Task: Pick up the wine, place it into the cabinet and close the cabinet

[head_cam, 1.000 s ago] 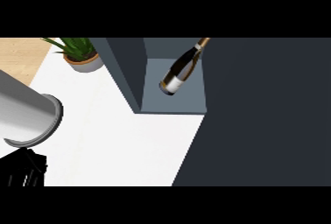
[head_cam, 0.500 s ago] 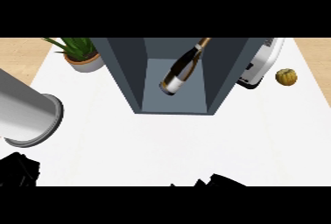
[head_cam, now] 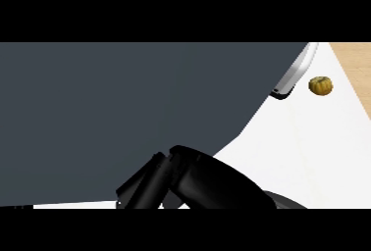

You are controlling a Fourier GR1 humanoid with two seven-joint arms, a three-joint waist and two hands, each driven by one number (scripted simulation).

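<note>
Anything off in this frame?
Yes: a dark grey cabinet door fills most of the view, blocking whatever is behind it. The right hand sits at its lower edge. Nothing spilled on the visible counter.

Bright, even light — flat, soft-toned shading.

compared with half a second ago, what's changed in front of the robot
A dark grey panel, seemingly the cabinet door, has swung across, hiding the open cabinet, wine and plant. The right hand has come up from the lower edge against it, fingers straight. The white object and small yellow thing at upper right stayed put.
</note>
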